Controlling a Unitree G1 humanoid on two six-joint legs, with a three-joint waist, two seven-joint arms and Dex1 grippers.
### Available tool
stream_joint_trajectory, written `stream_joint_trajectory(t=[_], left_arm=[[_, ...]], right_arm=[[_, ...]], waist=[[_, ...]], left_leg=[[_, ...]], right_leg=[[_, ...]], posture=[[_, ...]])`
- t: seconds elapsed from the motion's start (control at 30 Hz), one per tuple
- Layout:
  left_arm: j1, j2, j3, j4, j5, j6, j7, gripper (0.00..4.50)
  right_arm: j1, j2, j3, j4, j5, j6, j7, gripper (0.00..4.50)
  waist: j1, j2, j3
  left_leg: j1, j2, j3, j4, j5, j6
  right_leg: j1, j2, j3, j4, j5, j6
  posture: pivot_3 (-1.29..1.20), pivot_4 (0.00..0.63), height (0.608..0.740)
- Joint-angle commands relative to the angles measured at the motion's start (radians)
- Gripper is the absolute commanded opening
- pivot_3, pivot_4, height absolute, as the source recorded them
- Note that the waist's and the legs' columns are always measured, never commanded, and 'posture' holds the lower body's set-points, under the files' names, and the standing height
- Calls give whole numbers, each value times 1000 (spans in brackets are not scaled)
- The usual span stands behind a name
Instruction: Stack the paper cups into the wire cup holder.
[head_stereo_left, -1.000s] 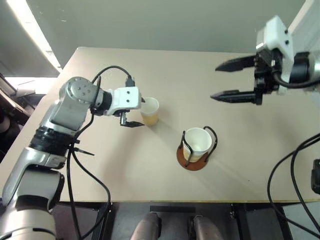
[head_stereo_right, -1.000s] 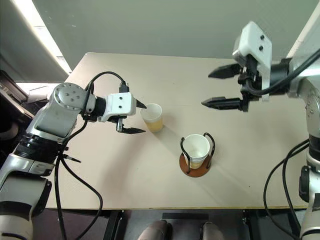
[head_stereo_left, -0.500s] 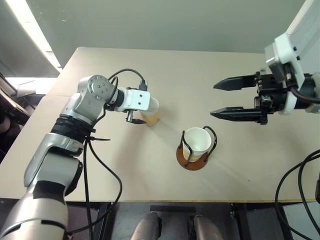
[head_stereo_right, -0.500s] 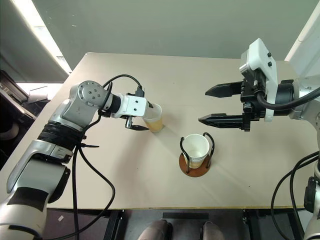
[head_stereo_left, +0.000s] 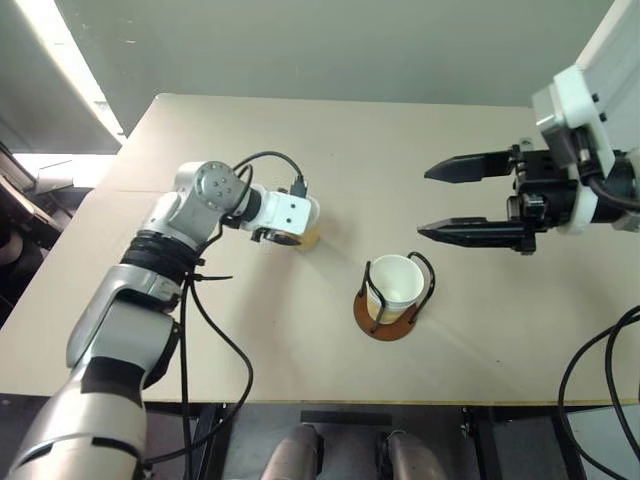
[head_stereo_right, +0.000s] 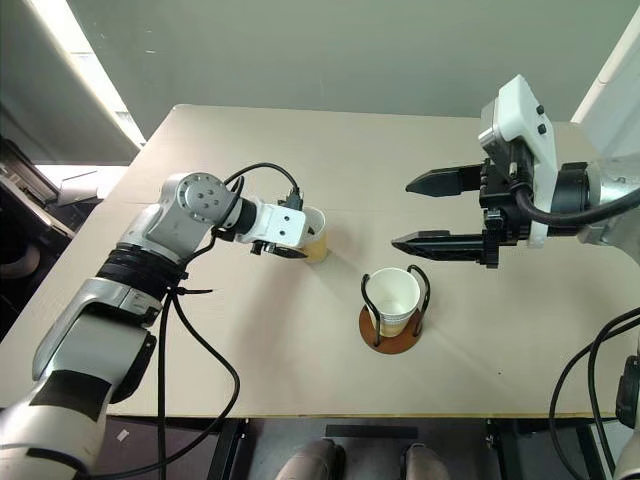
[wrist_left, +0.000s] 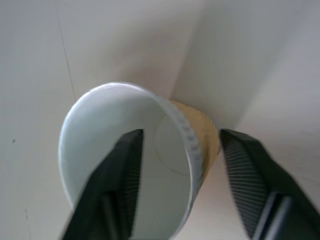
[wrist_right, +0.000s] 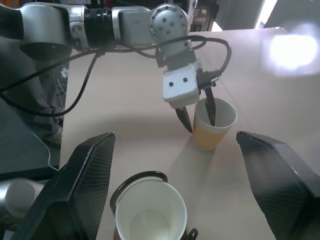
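on the left we see the left gripper (wrist_right: 196, 111) down at a lone cup (head_stereo_right: 314, 236) that stands upright on the table (head_stereo_left: 250, 340). one finger (wrist_left: 122, 170) reaches inside the cup's white mouth and the other finger (wrist_left: 245, 172) sits outside the tan wall, so the rim and wall lie between the two. the jaws are narrowed around that wall; from the wrist view a sliver of space seems to show beside each finger, so we cannot tell whether they are really pinching it or just bracketing it. the cup's base appears to rest on the table.

toward the middle, nearer the robot than the lone cup, stands the holder (head_stereo_left: 385, 318), its reddish-brown disc flat on the table and black wire loops rising round it. a cup (head_stereo_left: 395, 283) sits upright inside the loops, its white mouth open upward. it looks like one cup from above; we cannot tell if another is nested in it. the lone cup and the holder stand apart, with bare table between them.

on the right, the right gripper (head_stereo_left: 452, 202) hangs in the air above the table, pointing toward the left arm. its two black fingers are spread wide, with nothing between them and nothing touching them. it is well clear of the holder and of both cups.
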Motion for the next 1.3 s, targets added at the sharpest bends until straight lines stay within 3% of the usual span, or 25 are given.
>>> stream_joint_trajectory(t=[0.03, 0.1, 0.13, 0.37, 0.53, 0.77, 0.93, 1.3], left_arm=[[-61, -8, 20, 23, -6, -31, 2, 935], [-89, -10, 28, 47, -13, -57, -8, 173], [-101, -11, 31, 58, -16, -70, -8, 15], [-147, -3, 75, -4, -155, -25, -216, 15], [-189, 37, 61, -216, -371, 189, -374, 15], [-287, 96, -69, -417, -643, 423, -381, 15], [-368, 76, -148, -456, -779, 519, -381, 15], [-414, 80, -308, -520, -930, 587, -381, 15]], right_arm=[[13, -21, -52, -12, 10, -65, 3, 4034], [27, -32, -56, 2, 19, -74, 10, 4034], [32, -36, -58, 9, 26, -75, 12, 4034], [106, -57, -85, 37, 14, -192, 64, 4034], [191, -138, -118, 77, -6, -300, 204, 4034], [298, -227, -141, 118, -53, -415, 311, 4034], [346, -241, -150, 128, -44, -435, 340, 4034], [320, -270, -190, 127, 15, -407, 352, 4034]], waist=[[1, 0, 0], [1, 0, 0], [2, 0, 0], [3, 0, 0], [5, 0, 0], [7, 0, 0], [7, 0, 0], [7, 0, 0]], left_leg=[[0, 0, 0, 0, 0, 0], [0, 0, 0, 0, 0, 0], [0, 0, 0, 0, 0, 0], [-1, 0, 1, 0, 0, 0], [-3, 0, 1, 1, 0, 0], [-4, 0, 1, 4, -1, 1], [-3, 0, 2, 7, -1, 2], [-3, 0, 2, 8, -2, 3]], right_leg=[[0, 0, 0, 0, 0, 0], [0, 0, 0, 0, 0, 0], [0, 0, 0, 0, 0, 0], [0, 0, 0, 0, 0, 0], [-1, 0, 0, 1, 0, 0], [-1, 0, 0, 2, 0, 1], [0, 0, 0, 3, 1, 2], [1, 0, 0, 2, 1, 2]], posture=[[0, 150, 740], [0, 150, 740], [0, 150, 740], [0, 150, 740], [0, 150, 740], [0, 150, 740], [0, 150, 740], [0, 150, 740]])
